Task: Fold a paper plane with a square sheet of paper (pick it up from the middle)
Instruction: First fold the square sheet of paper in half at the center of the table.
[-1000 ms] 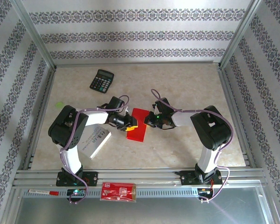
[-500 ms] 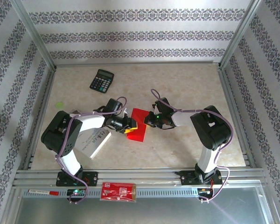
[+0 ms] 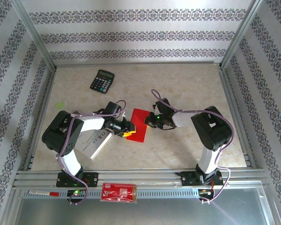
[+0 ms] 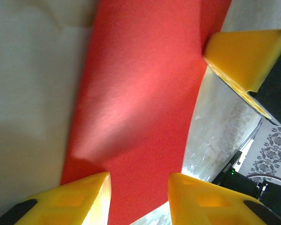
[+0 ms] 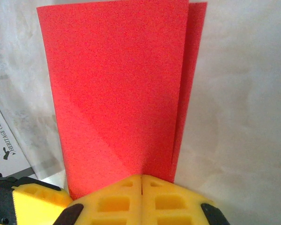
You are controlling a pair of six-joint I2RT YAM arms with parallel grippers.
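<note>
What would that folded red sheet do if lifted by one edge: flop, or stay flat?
Probably floppy: the red sheet looks thin and buckles beside the left gripper. Likely very light, so a push may skid it over the smooth table.

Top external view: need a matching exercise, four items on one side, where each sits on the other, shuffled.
Items:
1. calculator
2. white booklet
3. red printed packet
4. red paper sheet

Places:
a. middle of the table, folded over
b. on the metal rail at the near edge
c. far left of the table
d. near left, partly under the left arm

Pairs: 1-c, 2-d, 3-b, 4-a.
</note>
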